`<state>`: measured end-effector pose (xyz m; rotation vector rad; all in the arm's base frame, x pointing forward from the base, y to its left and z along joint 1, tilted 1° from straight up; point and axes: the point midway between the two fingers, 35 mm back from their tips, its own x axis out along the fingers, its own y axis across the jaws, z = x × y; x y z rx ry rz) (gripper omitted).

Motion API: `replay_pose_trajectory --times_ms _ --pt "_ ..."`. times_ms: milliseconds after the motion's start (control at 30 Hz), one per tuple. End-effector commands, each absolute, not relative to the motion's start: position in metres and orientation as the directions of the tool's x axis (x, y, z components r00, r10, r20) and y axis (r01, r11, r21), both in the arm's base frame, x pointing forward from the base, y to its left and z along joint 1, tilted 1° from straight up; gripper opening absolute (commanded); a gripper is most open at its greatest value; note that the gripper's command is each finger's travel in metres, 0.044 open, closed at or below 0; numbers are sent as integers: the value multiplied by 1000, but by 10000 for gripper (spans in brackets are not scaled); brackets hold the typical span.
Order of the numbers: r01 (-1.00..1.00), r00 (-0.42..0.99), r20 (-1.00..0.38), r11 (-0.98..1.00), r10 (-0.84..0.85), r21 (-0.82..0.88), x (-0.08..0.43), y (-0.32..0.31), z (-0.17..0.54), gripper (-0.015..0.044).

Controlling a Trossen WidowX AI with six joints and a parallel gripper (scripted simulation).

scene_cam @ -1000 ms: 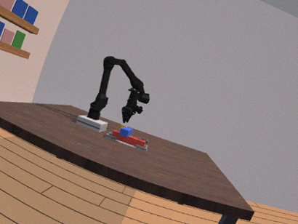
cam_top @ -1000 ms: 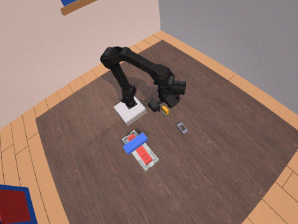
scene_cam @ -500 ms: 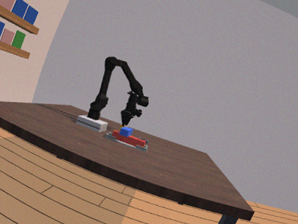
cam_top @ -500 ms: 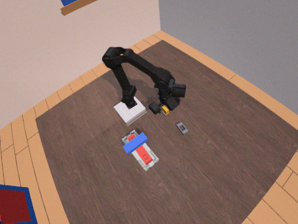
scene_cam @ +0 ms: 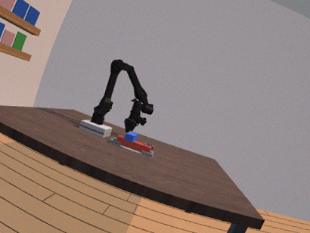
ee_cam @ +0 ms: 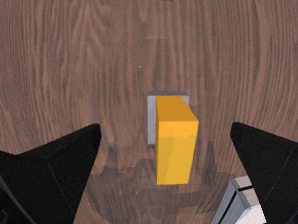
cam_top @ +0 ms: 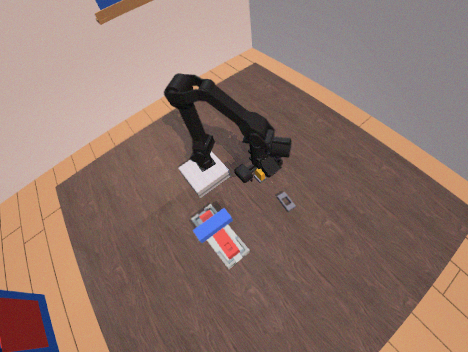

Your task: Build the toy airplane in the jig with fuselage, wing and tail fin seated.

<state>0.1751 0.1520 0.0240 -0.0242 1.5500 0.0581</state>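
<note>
The toy airplane lacked only its yellow tail fin (cam_top: 260, 175) (ee_cam: 176, 150); the gripper (cam_top: 259, 173) (scene_cam: 128, 131) (ee_cam: 168, 129), wide open and empty, needed lowering and closing.

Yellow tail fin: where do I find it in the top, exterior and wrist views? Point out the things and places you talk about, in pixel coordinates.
Top: just right of centre, a small yellow block (cam_top: 260, 175) (ee_cam: 176, 150) beneath the open gripper (cam_top: 257, 173) (ee_cam: 166, 129).
Exterior: almost wholly hidden; I can't place it reliably, but the gripper's tip is just behind the blue wing (cam_top: 213, 225) (scene_cam: 131, 137).
Wrist: near the centre, between the open fingers.
Shared landmark: the arm's white base (cam_top: 192, 177) (scene_cam: 90, 127) (ee_cam: 250, 214), at the wrist view's lower right.
</note>
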Motion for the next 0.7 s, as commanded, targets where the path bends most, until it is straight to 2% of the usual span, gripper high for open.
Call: replay_pose_trajectory --times_ms 0,167,667 --pt "-47 11 -1000 999 20 19 173 151 15 440" --pt "-47 11 -1000 999 20 19 172 151 10 440" --pt "-47 11 -1000 999 20 19 172 151 10 46"
